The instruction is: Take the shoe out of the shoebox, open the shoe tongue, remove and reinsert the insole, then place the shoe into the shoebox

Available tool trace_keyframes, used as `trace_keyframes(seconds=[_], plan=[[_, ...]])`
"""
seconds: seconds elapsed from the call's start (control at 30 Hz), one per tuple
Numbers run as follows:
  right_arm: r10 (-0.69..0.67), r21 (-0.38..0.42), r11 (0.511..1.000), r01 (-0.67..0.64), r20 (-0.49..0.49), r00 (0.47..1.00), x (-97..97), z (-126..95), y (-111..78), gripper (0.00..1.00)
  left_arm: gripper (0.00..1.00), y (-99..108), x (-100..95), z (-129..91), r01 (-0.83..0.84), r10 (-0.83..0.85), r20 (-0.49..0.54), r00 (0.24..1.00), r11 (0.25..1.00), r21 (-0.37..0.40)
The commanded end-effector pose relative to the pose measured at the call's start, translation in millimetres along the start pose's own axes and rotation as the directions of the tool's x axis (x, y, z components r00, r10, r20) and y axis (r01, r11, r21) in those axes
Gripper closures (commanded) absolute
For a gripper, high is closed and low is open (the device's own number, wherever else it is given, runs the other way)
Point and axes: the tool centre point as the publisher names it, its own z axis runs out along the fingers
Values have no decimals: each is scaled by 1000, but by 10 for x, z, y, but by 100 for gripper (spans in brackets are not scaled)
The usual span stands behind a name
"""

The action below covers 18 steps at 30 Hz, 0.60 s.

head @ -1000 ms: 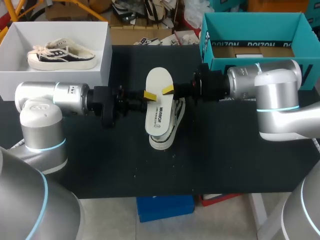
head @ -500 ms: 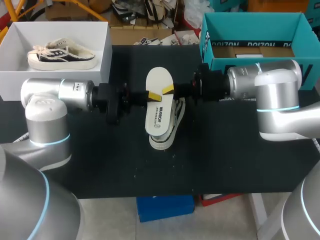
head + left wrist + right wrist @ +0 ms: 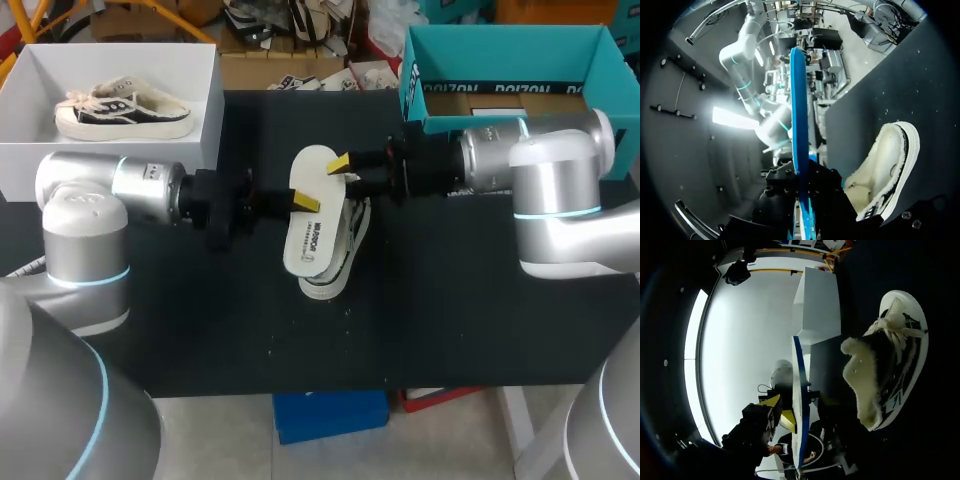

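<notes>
Closed on the white insole [image 3: 312, 225] from both sides; at the left gripper [image 3: 303, 203], jaws drawn in to no more than the insole's thickness, one yellow tip pressed on the upper face near the middle, the other finger underneath and hidden from the head view; at the right gripper [image 3: 340, 163], jaws just as narrow, pinching the rim near the far end (again only the upper yellow tip visible from above); insole held in the air between the two arms, slanted, pale face up and blue underside [image 3: 799, 125] seen edge-on from the left wrist, running straight out from between the dark fingers; directly beneath it on the black table [image 3: 200, 320], the sneaker [image 3: 340, 255], toe toward the near edge, mostly covered from above; from the right wrist, laces and a gaping plush-lined mouth [image 3: 860, 375], with a clear gap between sneaker and insole; hard to tell whether flat on its sole or tipped; at the far left corner of the table, a white shoebox [image 3: 210, 120], lid off, with a second sneaker [image 3: 120, 110] inside, lying lengthwise with its sole toward the near wall; at the far right, well apart from it, a teal shoebox [image 3: 500, 45], also open, with only a brown cardboard insert [image 3: 480, 103] on its floor.
</notes>
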Motion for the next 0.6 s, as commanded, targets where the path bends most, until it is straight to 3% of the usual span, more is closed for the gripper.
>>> trace_keyframes(seconds=[0.03,0.6], plan=[[19,-118,993,-10,75,997,156,-206,-262,0,100,-145,-22,-125,72,-71,-62,996,997,13],[98,-261,965,-33,242,965,162,-576,-787,0,100,-1047,-1,-561,304,-272,-266,925,949,86]])
